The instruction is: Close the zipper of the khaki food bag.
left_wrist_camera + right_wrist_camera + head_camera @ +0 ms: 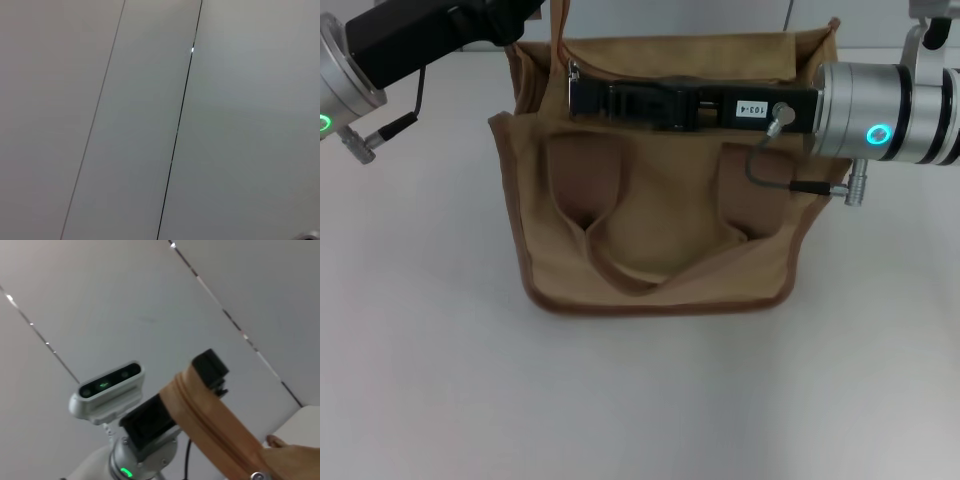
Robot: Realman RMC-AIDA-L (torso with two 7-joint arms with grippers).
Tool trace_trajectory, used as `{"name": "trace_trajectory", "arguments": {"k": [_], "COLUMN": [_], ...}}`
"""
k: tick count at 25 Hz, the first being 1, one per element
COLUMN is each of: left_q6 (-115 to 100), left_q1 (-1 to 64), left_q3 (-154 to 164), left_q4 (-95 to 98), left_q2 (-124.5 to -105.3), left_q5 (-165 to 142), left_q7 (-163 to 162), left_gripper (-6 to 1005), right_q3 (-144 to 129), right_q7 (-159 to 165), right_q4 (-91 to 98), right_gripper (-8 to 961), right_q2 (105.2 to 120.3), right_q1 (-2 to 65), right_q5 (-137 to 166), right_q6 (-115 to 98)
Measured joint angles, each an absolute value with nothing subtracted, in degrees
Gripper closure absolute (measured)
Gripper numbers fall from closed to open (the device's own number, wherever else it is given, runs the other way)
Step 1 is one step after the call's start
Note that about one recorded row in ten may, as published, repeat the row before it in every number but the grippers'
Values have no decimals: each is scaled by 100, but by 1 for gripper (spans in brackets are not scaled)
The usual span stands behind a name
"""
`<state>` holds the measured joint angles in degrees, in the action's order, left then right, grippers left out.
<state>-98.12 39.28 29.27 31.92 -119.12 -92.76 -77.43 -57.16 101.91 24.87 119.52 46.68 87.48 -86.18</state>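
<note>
The khaki food bag (660,250) stands on the white table, its looped handles hanging down the near side. My right gripper (576,95) reaches across the bag's top from the right. It is part open at the small silver pull tab (575,70) at the zipper's left end. My left gripper (515,25) is at the bag's far left corner. In the right wrist view it (200,385) is shut on the end of the tan zipper strip (215,425), held taut. The pull tab (257,475) shows at that view's edge. The bag's mouth gapes behind the right gripper.
The white table (420,350) spreads around the bag. The right arm's silver wrist (880,100) and its cable hang over the bag's right side. The left wrist view shows only pale panels with a dark seam (180,120).
</note>
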Motion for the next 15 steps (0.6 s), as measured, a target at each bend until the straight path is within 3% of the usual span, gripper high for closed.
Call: {"name": "trace_trajectory", "arguments": {"k": [15], "left_q6": [-9760], "left_q1": [4014], "left_q3": [2986], "left_q4": [3033], "left_q2": [-11918], "left_q5": [-9220], "left_q7": [-7670], "left_gripper": [984], "right_q3": [-6083], "right_q7": [10438], "right_q4": [2629], "right_gripper": [685], "right_q2": [11945], "right_q1": [4759], "right_q5": [8688], "right_q6": [-8193]}}
